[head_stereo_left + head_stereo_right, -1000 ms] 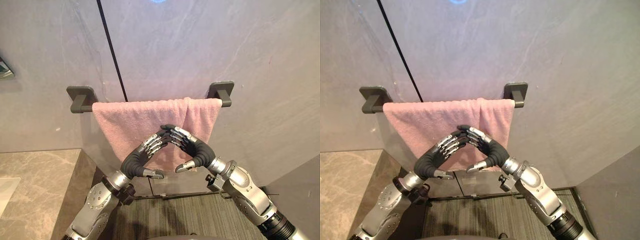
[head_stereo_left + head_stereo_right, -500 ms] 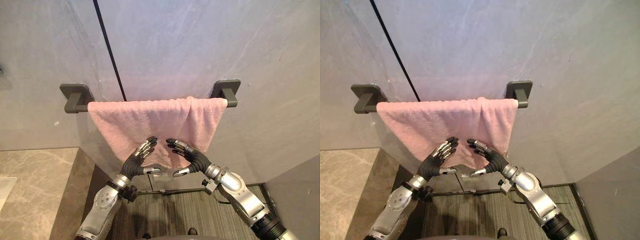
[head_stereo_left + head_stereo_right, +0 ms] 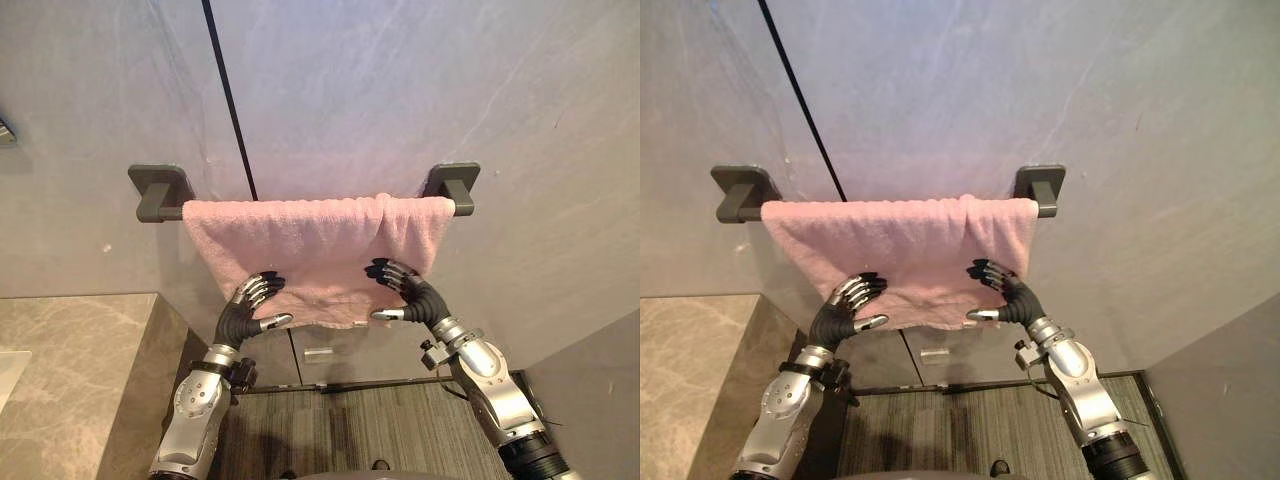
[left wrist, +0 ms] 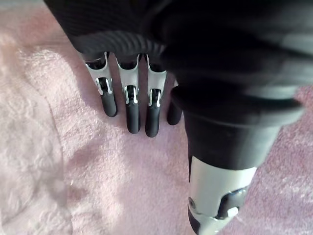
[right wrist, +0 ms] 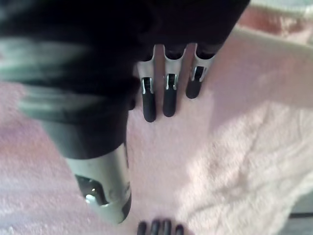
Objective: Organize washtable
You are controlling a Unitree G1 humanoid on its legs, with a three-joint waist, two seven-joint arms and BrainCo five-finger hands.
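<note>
Moved apart: left hand [image 3: 244, 306], right hand [image 3: 411, 294], straight fingers [image 4: 132, 105] flat on towel [image 3: 310, 250] (over bar [image 3: 164, 213]).

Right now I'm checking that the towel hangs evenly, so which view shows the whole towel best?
The left eye view: the pink towel shows from edge to edge on its bar, bunched near its right end. The right eye view shows much the same. The wrist views give close-up patches of its cloth.

Grey veined wall [image 3: 400, 90] fills the upper frame, split by a thin black seam [image 3: 228, 95] at upper left. A beige marble surface [image 3: 70, 380] sits lower left; dark striped floor [image 3: 380, 430] lies bottom centre.
</note>
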